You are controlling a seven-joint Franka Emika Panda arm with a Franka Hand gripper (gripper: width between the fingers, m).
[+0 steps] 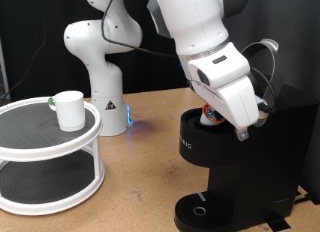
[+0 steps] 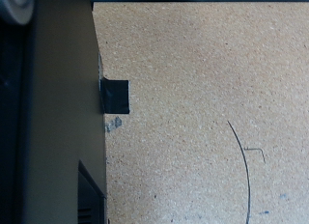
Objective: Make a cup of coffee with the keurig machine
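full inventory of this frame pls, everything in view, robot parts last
plain white cylindrical ceramic mug: 1, white, on the top shelf of the stand, exterior view's left
round two-tier white stand: 1, white with dark mesh shelves, exterior view's lower left
tall black boxy keurig machine: 1, black, lid raised, exterior view's right; its side also fills one edge of the wrist view
coffee pod: 1, reddish print, in the machine's open top, partly hidden
wooden table: 1, tan
white robot arm: 1, base behind the stand, reaching over the machine
gripper: 1, white, at the machine's open top
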